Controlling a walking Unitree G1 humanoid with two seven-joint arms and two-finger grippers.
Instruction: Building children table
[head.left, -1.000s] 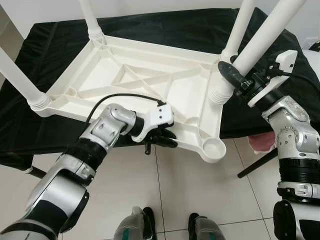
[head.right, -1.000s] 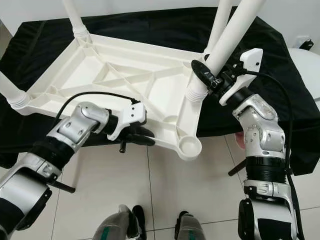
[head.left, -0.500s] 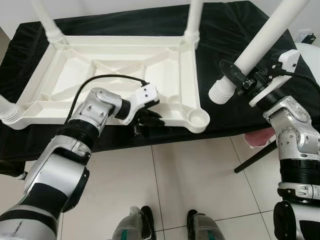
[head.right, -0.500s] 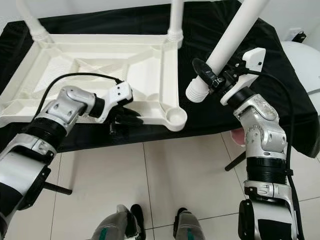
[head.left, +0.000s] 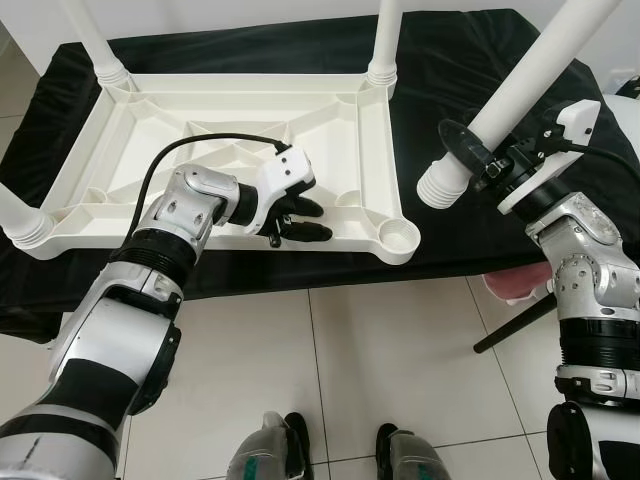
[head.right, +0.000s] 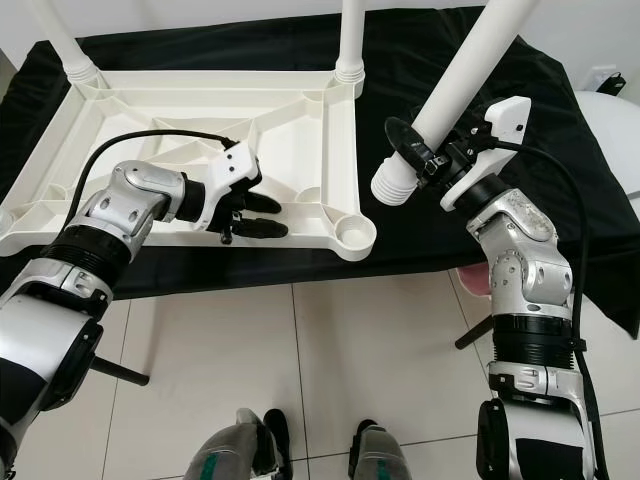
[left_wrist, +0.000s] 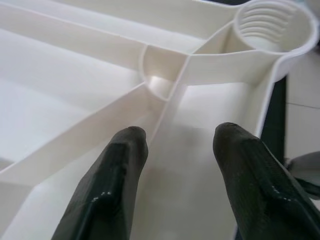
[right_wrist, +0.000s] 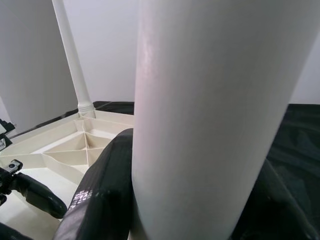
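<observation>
While the right pincer (head.left: 478, 160) still grips the loose leg (head.left: 510, 100), the left pincer (head.left: 297, 218) has let go, fingers apart inside the upside-down tabletop (head.left: 330, 120) on the black surface (head.left: 470, 60).

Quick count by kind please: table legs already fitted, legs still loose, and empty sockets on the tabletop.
Fitted legs: 3
Loose legs: 1, held in the right claw, leg
Empty sockets: 1
Tabletop: 1, left claw open over it
Total: 6

Left claw (head.left: 300, 220) fingers spread; right claw (head.left: 478, 160) clamped, raised.
</observation>
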